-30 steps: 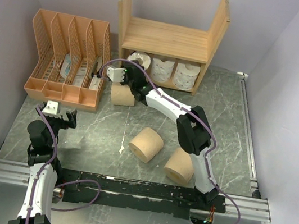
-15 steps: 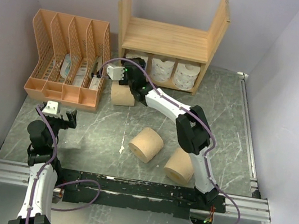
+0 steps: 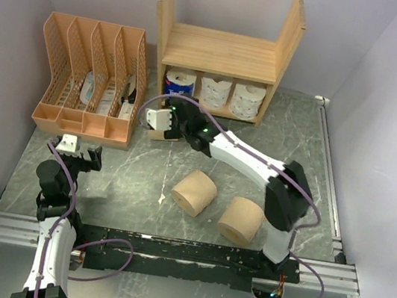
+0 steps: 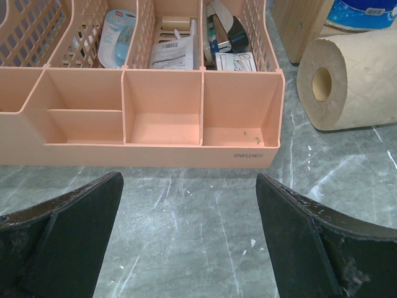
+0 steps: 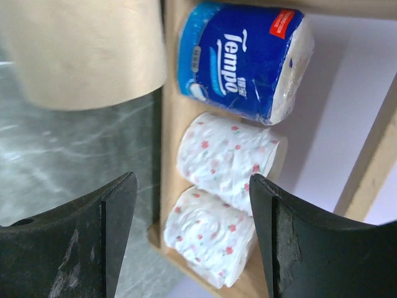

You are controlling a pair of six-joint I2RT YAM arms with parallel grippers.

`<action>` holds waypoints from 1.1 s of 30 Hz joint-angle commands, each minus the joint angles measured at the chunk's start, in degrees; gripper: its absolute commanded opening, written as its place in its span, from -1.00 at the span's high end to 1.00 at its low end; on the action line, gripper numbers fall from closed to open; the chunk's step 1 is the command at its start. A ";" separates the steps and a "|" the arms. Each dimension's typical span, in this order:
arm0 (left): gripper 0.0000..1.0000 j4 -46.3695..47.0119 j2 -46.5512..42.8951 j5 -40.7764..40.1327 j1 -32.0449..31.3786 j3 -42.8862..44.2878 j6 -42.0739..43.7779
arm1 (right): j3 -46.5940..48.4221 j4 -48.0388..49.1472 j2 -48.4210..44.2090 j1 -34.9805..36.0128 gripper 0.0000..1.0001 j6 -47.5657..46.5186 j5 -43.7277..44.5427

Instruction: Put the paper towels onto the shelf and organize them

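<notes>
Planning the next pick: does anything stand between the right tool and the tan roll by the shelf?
Nothing visible: the tan roll lies just ahead of the open right tool, only bare table between.

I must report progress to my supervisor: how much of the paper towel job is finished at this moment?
Done: three rolls sit in the shelf's lower tier, the blue-wrapped roll and two white rolls. In hand: nothing; the right gripper is open near a brown roll by the shelf, and the left gripper is open, empty. Left: that roll and two other brown rolls on the table.
</notes>
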 commanded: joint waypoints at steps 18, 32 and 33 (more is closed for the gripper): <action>-1.00 0.95 0.29 0.28 0.11 -4.28 0.13 | -10.45 -48.42 -15.23 -23.56 -1.00 39.85 -59.48; -1.00 0.76 -0.10 0.35 0.07 -4.43 0.13 | -13.38 -47.99 -9.32 -26.54 -0.80 39.15 -70.48; -1.00 0.75 -0.11 0.38 0.10 -4.45 0.13 | -13.23 -47.27 -8.76 -26.54 -0.80 39.44 -70.35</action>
